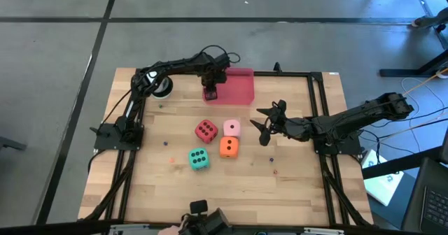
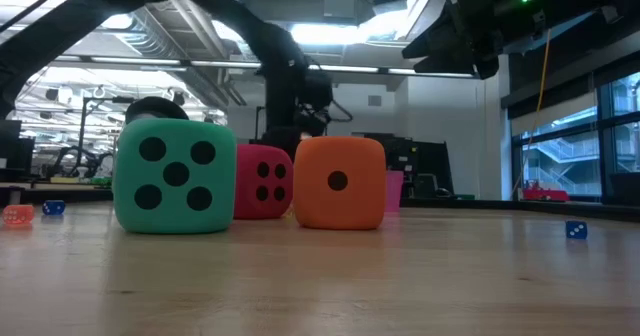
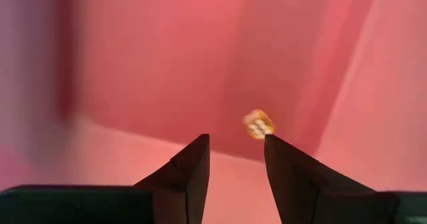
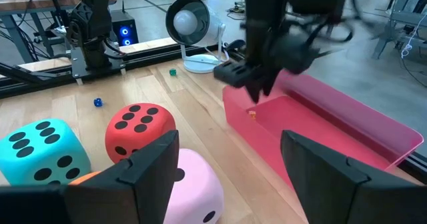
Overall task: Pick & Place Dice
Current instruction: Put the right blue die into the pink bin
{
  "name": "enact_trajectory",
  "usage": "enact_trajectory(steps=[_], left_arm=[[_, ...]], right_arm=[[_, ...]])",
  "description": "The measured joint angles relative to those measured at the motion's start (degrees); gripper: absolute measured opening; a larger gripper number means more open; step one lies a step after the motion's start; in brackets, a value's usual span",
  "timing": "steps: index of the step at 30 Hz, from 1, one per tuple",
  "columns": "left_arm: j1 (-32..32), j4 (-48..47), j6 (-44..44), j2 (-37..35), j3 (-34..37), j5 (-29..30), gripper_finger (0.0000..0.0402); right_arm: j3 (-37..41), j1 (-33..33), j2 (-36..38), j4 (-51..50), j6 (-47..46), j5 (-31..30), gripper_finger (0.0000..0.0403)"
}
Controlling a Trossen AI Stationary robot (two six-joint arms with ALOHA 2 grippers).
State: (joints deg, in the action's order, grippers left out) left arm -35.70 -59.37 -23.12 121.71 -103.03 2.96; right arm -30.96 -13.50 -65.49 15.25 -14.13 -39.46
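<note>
Four large soft dice stand on the wooden table: red (image 1: 205, 130), light pink (image 1: 232, 128), orange (image 1: 228, 147) and green (image 1: 199, 159). The pink tray (image 1: 241, 81) lies at the far middle. My left gripper (image 3: 237, 144) points down into the tray's left end, open, with nothing between its fingers. A tiny orange die (image 3: 258, 125) shows on the tray floor just beyond the fingertips, apart from them; it also shows under that gripper in the right wrist view (image 4: 252, 115). My right gripper (image 1: 264, 126) hangs open above the table, right of the pink die.
A white round lamp-like object (image 1: 162, 88) stands at the far left, beside the tray. Tiny dice lie scattered on the wood: a blue one (image 4: 98, 102), a green one (image 4: 172, 71), another blue one (image 2: 577, 230). Black frame rails (image 1: 318, 116) border the table.
</note>
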Motion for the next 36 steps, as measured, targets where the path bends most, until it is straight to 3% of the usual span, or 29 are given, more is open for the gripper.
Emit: enact_trajectory(steps=[8, 13, 19, 27, 36], left_arm=[[0.0, -8.17, 5.4, -0.09, -15.09, -4.05, 0.0137], [0.0, -11.42, 9.84, -0.09, -20.87, -6.91, 0.0134], [0.0, -15.87, 12.04, 0.27, -21.09, -7.11, 0.0134], [1.32, -14.64, 7.27, -0.36, -21.07, -7.51, 0.0135], [6.14, -11.16, 6.41, -10.06, -21.09, -10.44, 0.0125]], right_arm=[[0.0, 0.0, 0.0, 0.02, 0.3, -0.17, 0.0262], [0.0, 0.0, 0.0, 0.03, 1.31, -0.2, 0.0262], [0.0, 0.01, 0.0, 0.15, 3.46, -1.69, 0.0262], [0.0, 0.02, -0.02, 0.25, 4.09, -1.49, 0.0262], [0.0, 0.04, -0.02, 5.93, 10.37, 3.06, 0.0262]])
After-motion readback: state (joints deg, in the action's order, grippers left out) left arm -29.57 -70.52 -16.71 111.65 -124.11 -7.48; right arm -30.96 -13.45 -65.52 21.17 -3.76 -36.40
